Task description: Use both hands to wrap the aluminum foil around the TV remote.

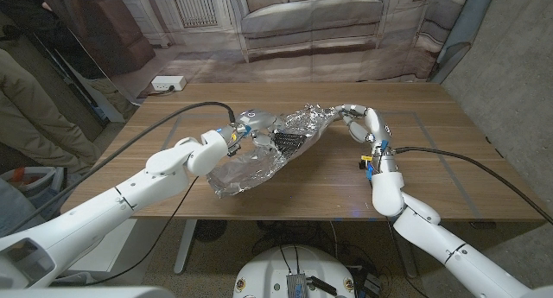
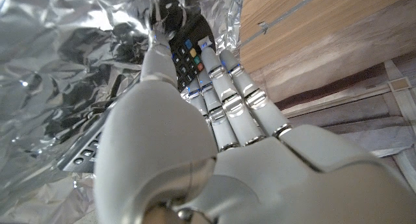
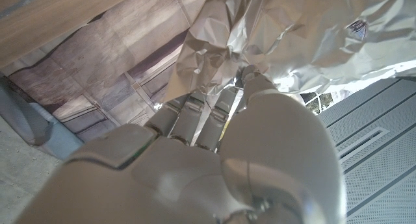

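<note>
Head view: both robot hands — left (image 1: 244,128), right (image 1: 352,117) — grip crinkled silver aluminum foil (image 1: 251,167) around the black TV remote (image 1: 288,142) above the wooden counter (image 1: 449,173).

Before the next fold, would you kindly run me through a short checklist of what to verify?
1. Remote is held in the left hand: ok; its buttons show in the left wrist view.
2. Left hand on the work: ok; its fingers touch the remote and foil.
3. Right hand grips the foil's far flap: ok; crumpled foil sits at its fingers.
4. Remote fully covered: not ok; its keypad is exposed.
5. Foil free of tears: cannot tell.
6. Foil is held up off the table, away from its edges: ok.
</note>
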